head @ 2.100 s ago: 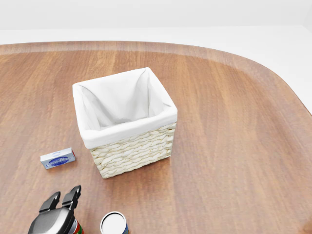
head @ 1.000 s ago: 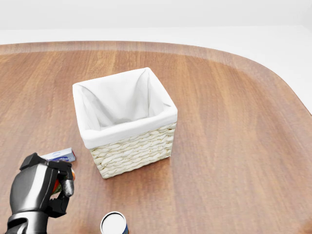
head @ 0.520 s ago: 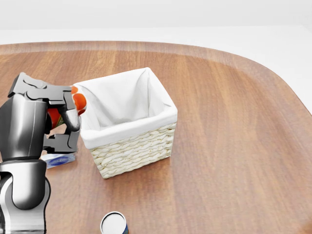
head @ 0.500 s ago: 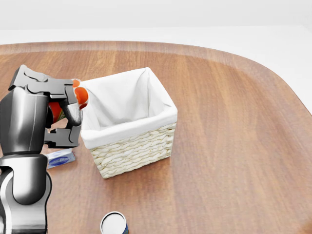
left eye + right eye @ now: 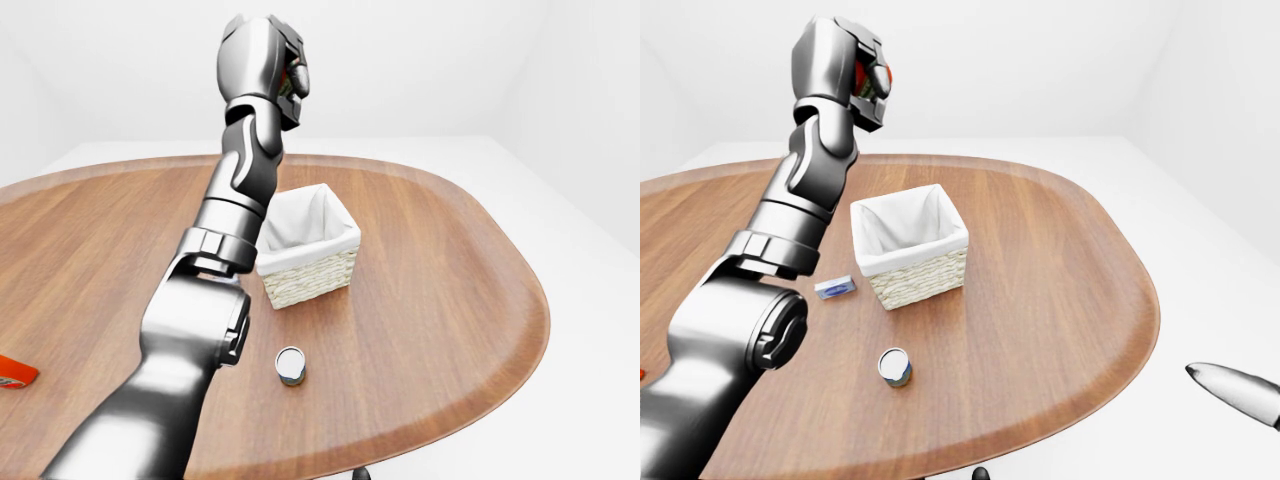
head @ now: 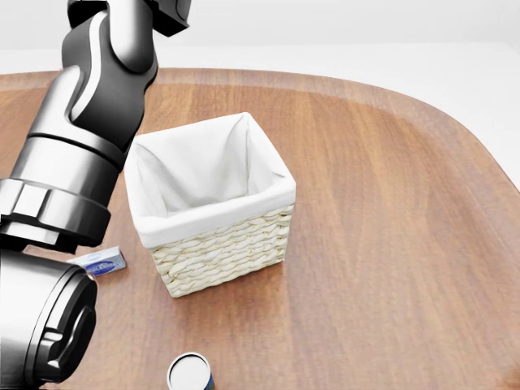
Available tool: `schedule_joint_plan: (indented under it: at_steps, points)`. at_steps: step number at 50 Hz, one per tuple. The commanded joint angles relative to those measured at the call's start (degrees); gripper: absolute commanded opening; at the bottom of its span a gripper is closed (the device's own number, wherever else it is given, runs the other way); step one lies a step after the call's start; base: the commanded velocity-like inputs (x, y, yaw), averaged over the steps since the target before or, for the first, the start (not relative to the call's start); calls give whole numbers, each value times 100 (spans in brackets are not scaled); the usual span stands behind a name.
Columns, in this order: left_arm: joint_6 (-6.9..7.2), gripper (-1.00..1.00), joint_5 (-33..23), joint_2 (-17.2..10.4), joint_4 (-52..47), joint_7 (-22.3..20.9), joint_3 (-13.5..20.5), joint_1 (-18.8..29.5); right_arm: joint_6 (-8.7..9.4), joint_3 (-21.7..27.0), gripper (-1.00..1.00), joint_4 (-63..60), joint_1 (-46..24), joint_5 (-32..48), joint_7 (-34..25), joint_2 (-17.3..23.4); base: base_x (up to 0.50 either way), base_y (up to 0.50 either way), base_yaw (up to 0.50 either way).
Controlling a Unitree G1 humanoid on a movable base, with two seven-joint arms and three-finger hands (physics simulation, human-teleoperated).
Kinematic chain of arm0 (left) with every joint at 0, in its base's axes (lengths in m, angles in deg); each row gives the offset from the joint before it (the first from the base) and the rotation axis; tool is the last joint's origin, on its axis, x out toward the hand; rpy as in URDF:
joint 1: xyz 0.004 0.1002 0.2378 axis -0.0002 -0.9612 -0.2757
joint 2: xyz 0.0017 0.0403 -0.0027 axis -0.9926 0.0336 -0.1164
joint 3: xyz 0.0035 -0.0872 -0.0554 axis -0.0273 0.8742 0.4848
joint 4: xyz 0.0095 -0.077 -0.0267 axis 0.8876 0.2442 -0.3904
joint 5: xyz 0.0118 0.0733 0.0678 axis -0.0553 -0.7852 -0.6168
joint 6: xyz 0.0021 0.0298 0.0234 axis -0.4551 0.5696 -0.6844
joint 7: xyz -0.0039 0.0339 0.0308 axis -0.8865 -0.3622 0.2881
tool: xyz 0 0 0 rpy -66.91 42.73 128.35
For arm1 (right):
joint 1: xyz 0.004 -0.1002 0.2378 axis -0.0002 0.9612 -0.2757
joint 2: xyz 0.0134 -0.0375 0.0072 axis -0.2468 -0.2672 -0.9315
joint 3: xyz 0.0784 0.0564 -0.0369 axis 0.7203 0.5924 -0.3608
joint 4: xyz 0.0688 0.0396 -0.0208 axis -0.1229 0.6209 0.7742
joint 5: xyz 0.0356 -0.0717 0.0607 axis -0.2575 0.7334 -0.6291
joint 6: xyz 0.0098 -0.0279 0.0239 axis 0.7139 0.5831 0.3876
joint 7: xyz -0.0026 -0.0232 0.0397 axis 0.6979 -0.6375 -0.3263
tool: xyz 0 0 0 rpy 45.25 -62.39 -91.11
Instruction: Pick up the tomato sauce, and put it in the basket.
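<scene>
- High above the wooden table [image 5: 1040, 270], the left hand [image 5: 868, 82] is raised on an upright arm, its fingers clenched round the tomato sauce [image 5: 876, 76], of which only a red and green patch shows between the dark fingers.
- Seen from the right-eye view, the hand and the sauce stand above and a little to the left of the basket [image 5: 910, 262]; in the left-eye view they sit nearly straight over it, well clear of its rim.
- That basket is a square wicker one with a white cloth lining folded over its edge, and it rests near the middle of the table.
- Just left of the basket in the right-eye view lies a small blue and white box [image 5: 834, 288], flat on the wood, close to the basket but apart from it.
- Lower in that view, a small can [image 5: 895, 367] with a white top stands upright, well apart from the basket.
- At the left edge of the left-eye view a red object [image 5: 14, 372] lies on the table, partly cut off.
- A grey pointed shape [image 5: 1240, 390] enters the right-eye view from the lower right; it may be the right hand, but I cannot tell how its fingers are set.
</scene>
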Motion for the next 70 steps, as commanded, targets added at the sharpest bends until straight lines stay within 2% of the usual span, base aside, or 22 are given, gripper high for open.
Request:
schedule_joint_plan:
  at_steps: [1, 2, 4, 5, 6, 7, 8, 9, 10, 11, 14, 16, 20, 34, 40, 59, 70]
  points:
    - [0, -100, -637, -115, 2518, -118, -247, 1759, 0, 3, 100, 0, -25, -55, 27, 42, 0, 0, 0]
    - [0, -100, -1002, -129, 2557, -4, -464, 1749, 0, 11, 100, -1, -24, -65, 30, 47, 0, 0, 0]
    - [0, -100, -1186, -97, 2583, -187, -408, 1703, 0, 3, 100, -10, -34, -68, 44, 61, 0, 0, 0]
    - [0, -100, -1567, -32, 2625, -193, -648, 1586, 0, -33, 100, -24, -95, -80, 130, 162, 0, 0, 0]
    - [0, -100, -1652, 58, 2644, -428, -615, 1457, 0, -63, 100, -28, -117, -82, 181, 222, 0, 0, 0]
    - [0, -100, -1408, 179, 2645, -1080, -332, 1332, 0, -71, 100, -29, -101, -97, 197, 236, 0, 0, 0]
    - [0, -100, -1465, 208, 2633, -1101, -308, 1272, 0, -56, 100, -30, -79, -125, 200, 238, 0, 0, 0]
    - [0, -100, -1857, 173, 2671, -945, -570, 1179, 0, 6, 100, -30, -40, -203, 202, 243, 0, 0, 0]
    - [0, -100, -1924, 184, 2677, -1004, -523, 1146, 0, 54, 100, -30, -18, -270, 221, 263, 0, 0, 0]
    - [0, -100, -1784, 239, 2672, -1243, -331, 1081, 0, 96, 100, -30, 0, -335, 241, 281, 0, 0, 0]
    - [0, -100, -1673, 386, 2663, -1729, -176, 823, 0, -8, 100, -30, 7, -306, 308, 308, 0, 0, 0]
    - [0, -100, -1779, 423, 2670, -1722, -244, 703, 0, -7, 100, -30, 19, -297, 288, 285, 0, 0, 0]
    - [0, -100, -1452, 533, 2643, -2046, -13, 620, 0, 31, 100, -30, 33, -376, 337, 338, 0, 0, 0]
    - [0, -100, -1613, 532, 2673, -2060, -236, 300, 0, -46, 100, -30, 75, -319, 334, 303, 0, 0, 0]
    - [0, -100, -1708, 503, 2687, -2096, -247, 223, 0, -89, 100, -30, 68, -287, 349, 311, 0, 0, 0]
    - [0, -100, -1897, 532, 2737, -1832, -228, -140, 0, -105, 100, -30, 28, -199, 255, 246, 0, 0, 0]
    - [0, -100, -1983, 521, 2747, -1800, -216, -199, 0, -59, 100, -30, 79, -349, 362, 338, 0, 0, 0]
